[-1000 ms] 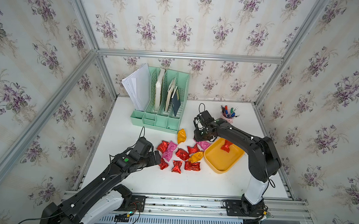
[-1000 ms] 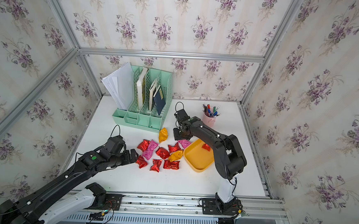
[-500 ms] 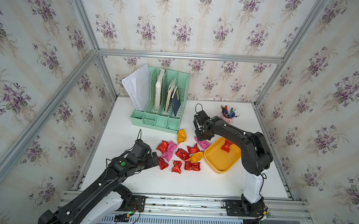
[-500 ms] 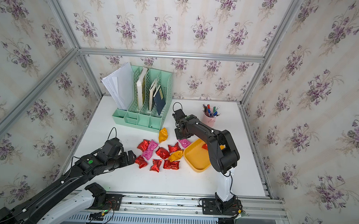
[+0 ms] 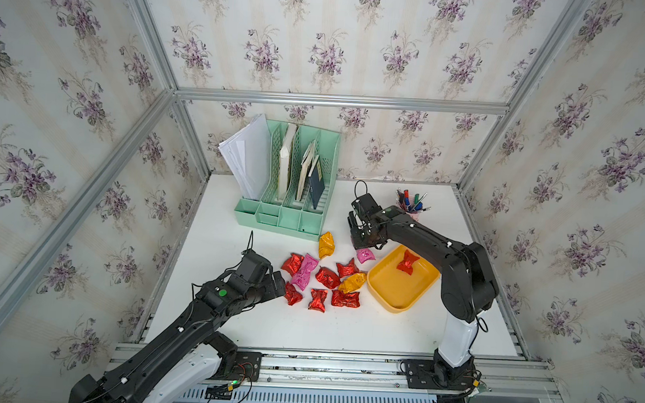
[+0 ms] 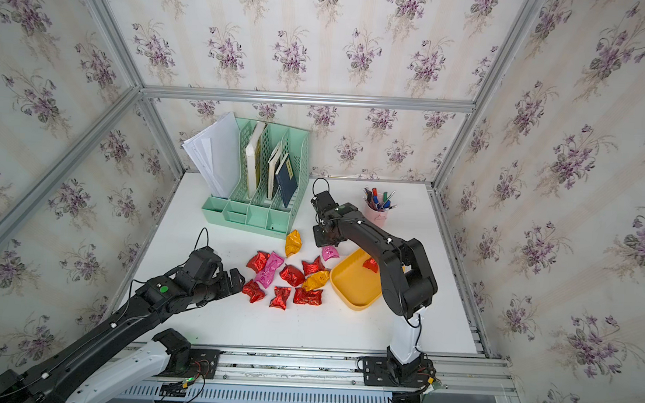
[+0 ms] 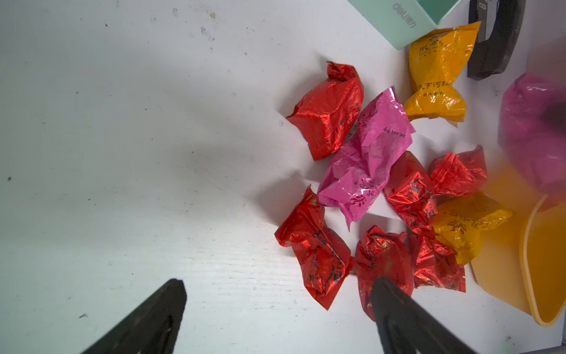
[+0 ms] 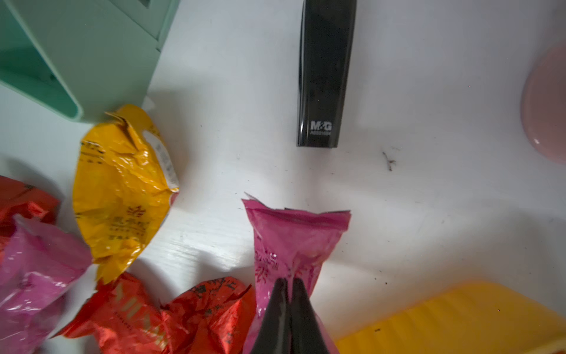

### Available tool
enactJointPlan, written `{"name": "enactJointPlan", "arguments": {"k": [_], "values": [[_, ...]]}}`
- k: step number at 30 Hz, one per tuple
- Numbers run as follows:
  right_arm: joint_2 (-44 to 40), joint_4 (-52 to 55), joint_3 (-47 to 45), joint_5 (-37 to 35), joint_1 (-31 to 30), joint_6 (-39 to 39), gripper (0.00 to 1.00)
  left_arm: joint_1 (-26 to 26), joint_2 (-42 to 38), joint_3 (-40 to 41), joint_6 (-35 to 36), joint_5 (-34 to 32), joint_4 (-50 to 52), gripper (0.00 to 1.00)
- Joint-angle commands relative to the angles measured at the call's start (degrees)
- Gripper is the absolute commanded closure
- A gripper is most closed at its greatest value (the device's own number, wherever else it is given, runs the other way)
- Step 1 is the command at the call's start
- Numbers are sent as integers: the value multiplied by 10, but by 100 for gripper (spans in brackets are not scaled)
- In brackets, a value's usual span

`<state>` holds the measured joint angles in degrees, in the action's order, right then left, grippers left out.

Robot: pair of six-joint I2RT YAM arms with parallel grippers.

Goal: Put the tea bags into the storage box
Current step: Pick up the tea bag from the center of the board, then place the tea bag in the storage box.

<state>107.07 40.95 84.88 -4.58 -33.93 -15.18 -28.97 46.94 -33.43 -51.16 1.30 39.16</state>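
Holding now: the right gripper [image 8: 288, 294] is pinched tight on the middle of a pink tea bag [image 8: 294, 242], with its fingers together over the foil.
Bag's place: on or just above the white table [image 5: 305, 332] (I cannot tell which), just beside the far rim of the storage box [image 5: 391, 304].
Bag's axis: its length runs straight past the fingertips towards a black stapler [image 8: 324, 73], pointing away from the box.
Way to the box: the yellow-orange tray lies back behind the pinched middle, on the gripper's own side. The carry looks like a short lift and a draw back over the low wall.
Nearer arm: the right, since the box sits on its side of the table.
Box so far: one red tea bag [image 5: 408, 261] is inside.
Left gripper [image 7: 277, 283]: its fingers are wide apart and empty, low at the edge of the loose tea bags [image 5: 326, 277].
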Motion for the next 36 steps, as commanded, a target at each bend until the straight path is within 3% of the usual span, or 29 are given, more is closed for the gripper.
{"name": "enactJointPlan", "arguments": {"k": [1,4,8,17,22,28,31,36], "values": [[-42,-8,-9,-31,3,-77,100,-1,6,-6,13,1,-5,1],[-102,-17,-50,-45,22,-144,100,-1,23,-14,32,10,-9,1],[-189,-36,-148,-19,100,-222,100,-2,55,-41,67,23,-11,1],[-334,-111,-381,47,286,-284,100,-2,106,-65,102,56,-18,1],[-328,-125,-391,9,314,-282,100,-2,97,-58,96,57,-8,1],[-268,-132,-363,39,316,-262,99,-2,71,-40,84,35,-1,1],[-271,-112,-348,34,316,-248,86,-2,63,-22,66,27,-18,1],[-343,-90,-355,35,290,-230,52,-2,80,-5,41,25,-68,1]]}}
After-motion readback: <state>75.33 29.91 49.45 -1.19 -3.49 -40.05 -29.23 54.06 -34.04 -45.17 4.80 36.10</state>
